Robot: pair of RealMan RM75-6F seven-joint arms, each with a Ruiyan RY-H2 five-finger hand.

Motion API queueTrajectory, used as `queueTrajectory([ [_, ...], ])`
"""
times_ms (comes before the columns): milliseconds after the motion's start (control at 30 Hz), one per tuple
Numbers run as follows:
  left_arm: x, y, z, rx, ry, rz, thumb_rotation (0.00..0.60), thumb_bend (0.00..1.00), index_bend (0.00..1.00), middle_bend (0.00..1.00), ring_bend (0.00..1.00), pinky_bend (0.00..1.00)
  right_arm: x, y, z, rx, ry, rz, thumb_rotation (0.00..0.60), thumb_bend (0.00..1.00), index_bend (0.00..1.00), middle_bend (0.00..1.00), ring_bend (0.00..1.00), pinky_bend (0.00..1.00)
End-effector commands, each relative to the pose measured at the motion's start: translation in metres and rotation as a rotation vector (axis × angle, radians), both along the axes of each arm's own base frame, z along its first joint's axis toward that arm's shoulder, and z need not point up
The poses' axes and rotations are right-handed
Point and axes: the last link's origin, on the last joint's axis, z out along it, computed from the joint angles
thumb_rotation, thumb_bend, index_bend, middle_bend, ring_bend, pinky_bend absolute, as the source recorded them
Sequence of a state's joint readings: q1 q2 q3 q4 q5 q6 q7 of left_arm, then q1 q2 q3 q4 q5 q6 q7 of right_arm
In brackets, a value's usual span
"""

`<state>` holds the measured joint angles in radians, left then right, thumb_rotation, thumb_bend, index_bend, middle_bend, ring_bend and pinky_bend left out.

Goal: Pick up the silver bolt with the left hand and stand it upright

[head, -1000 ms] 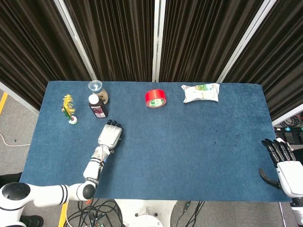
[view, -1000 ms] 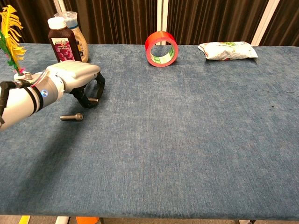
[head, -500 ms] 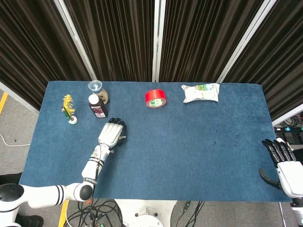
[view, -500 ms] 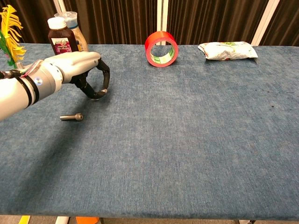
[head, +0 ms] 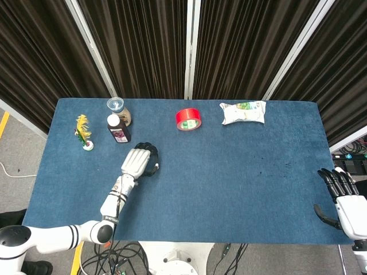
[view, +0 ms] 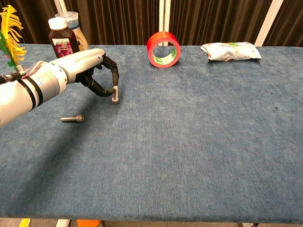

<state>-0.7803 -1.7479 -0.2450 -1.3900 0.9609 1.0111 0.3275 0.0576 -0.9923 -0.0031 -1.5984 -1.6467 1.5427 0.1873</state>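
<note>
A silver bolt (view: 115, 96) stands upright on the blue table (view: 199, 142), head down. My left hand (view: 80, 71) reaches in from the left and pinches the bolt's top between its fingertips (view: 115, 85). From the head view the left hand (head: 137, 162) covers most of the bolt. A second silver bolt (view: 72, 118) lies on its side nearer the front, left of the upright one. My right hand (head: 346, 199) hovers open off the table's right front corner, holding nothing.
A red tape roll (view: 163, 49) and a white packet (view: 231, 51) lie along the back edge. Two bottles (view: 64, 40) and a yellow feather toy (view: 10, 33) stand at the back left, just behind my left hand.
My left hand has moved right with the bolt, which lay sideways in its fingers before and now stands upright on the table. The right hand and the lying bolt have not moved.
</note>
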Motion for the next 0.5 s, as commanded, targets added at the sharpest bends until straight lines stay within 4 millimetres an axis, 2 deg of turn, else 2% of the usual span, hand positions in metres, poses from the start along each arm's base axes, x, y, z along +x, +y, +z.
queueTrajectory([
  [33, -0.0030, 0.0009, -0.0013, 0.006, -0.009, 0.003, 0.600, 0.39, 0.54, 0.28, 0.13, 0.15, -0.0001, -0.0001, -0.0001, 0.001, 0.000, -0.001, 0.600, 0.26, 0.05, 0.08, 0.00, 0.00],
  [500, -0.0088, -0.0001, 0.0001, 0.017, 0.020, -0.017, 0.600, 0.39, 0.51, 0.28, 0.13, 0.15, 0.0005, 0.0004, -0.0002, 0.001, 0.000, 0.000, 0.600, 0.26, 0.05, 0.08, 0.00, 0.00],
])
